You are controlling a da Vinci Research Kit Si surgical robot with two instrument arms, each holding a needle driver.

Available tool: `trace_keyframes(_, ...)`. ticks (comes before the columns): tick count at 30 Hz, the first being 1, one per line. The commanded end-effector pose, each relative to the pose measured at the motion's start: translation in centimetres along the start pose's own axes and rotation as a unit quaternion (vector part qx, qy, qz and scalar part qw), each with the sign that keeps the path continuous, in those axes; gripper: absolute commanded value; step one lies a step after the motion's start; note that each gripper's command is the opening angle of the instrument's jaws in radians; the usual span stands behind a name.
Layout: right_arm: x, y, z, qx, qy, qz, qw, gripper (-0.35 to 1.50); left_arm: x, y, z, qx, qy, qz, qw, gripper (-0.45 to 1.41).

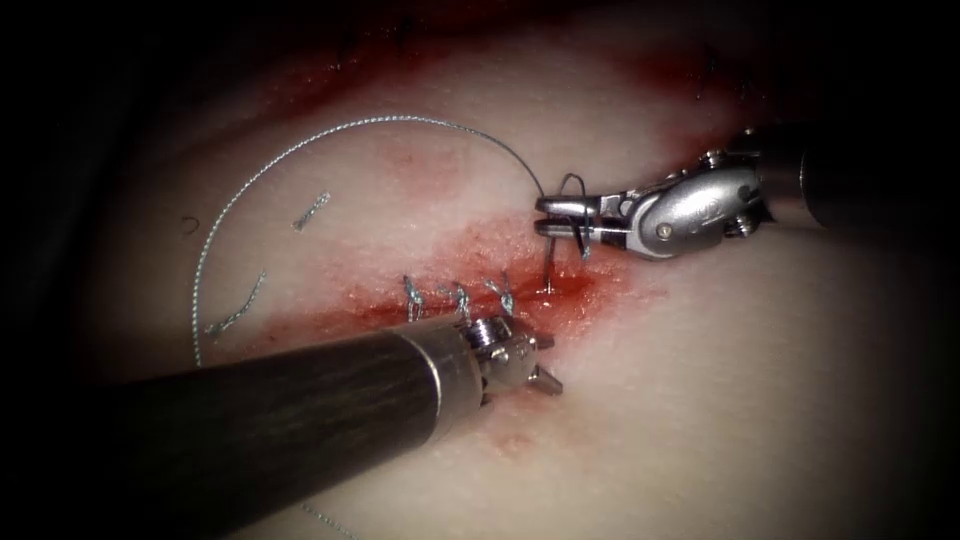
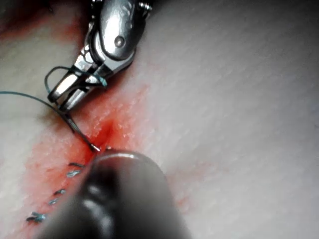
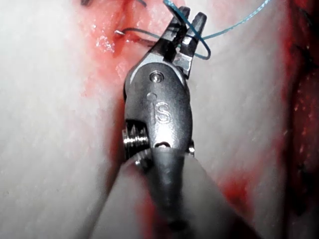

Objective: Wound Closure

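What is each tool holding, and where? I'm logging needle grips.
Right tool grips no needle; thread from the tissue is looped around its jaws. Left tool holds nothing.

Light falls strongest on the middle of the endoscope view, where the tissue (image 1: 760, 400) that forms the backdrop lies pale and faintly glossy. Toward the frame's edges the light fades. The left edge and the upper left corner sink into black, the upper right corner is dark too, and the lower right dims to murky shadow. A dark band runs along the top of the frame. In both wrist views the same surface is brightly lit, its fine grain showing, with small wet glints on the red fluid (image 3: 105, 44).
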Motion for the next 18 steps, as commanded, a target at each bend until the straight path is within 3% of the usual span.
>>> trace_keyframes(1, -0.08, -0.01, 0.09, 0.007, -0.001, 0.014, 1.000, -0.35, 0.01, 0.06, 0.07, -0.001, -0.001, 0.001, 1.000, 0.61)
trace_keyframes(18, -0.13, 0.02, 0.14, 0.054, -0.009, 0.051, 0.997, -0.35, -0.02, 0.18, 0.16, 0.002, -0.008, 0.004, 1.000, 0.61)
